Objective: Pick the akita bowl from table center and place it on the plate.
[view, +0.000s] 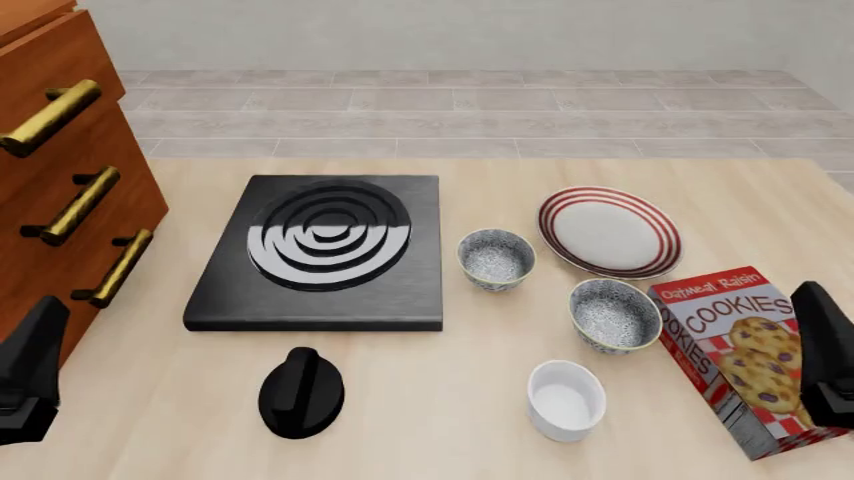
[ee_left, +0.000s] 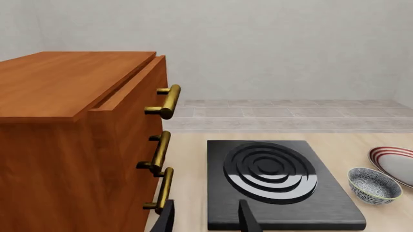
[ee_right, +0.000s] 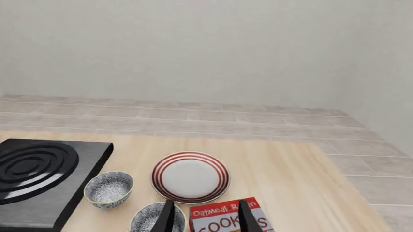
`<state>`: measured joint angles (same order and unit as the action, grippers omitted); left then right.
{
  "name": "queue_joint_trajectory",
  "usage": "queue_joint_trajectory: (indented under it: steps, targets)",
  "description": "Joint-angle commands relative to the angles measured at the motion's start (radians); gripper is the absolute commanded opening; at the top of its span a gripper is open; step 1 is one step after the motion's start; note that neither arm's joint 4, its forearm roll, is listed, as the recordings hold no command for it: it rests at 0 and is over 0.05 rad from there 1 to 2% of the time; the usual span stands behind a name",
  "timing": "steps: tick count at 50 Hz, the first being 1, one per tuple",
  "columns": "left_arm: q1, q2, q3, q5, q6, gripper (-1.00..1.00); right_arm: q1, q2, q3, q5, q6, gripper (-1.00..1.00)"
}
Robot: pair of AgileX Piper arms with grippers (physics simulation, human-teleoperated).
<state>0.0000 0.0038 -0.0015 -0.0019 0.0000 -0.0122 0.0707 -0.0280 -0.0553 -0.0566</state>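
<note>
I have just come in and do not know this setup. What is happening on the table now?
Nothing is being handled yet. Both arms wait at the near edge, the left end effector and right end effector open and empty. The akita bowl sits at table center beside the striped plate, with a look-alike bowl nearer.

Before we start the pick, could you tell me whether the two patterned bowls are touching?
Apart: the front view shows bare table between the akita bowl and the second patterned bowl.
</note>
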Motion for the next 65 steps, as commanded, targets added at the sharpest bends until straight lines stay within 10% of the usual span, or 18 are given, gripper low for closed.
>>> queue_joint_trajectory:
  steps: [1,33,65]
  targets:
    - [0.000,0.004,-0.003,0.000,0.000,1.00,0.015,-0.054,0.024,0.045,0.061,1.00]
    - [0.000,0.003,-0.003,0.000,0.000,1.00,0.016,0.188,-0.344,0.213,0.118,1.00]
    - [0.000,0.004,-0.003,0.000,0.000,1.00,0.284,0.891,-0.627,0.170,0.141,1.00]
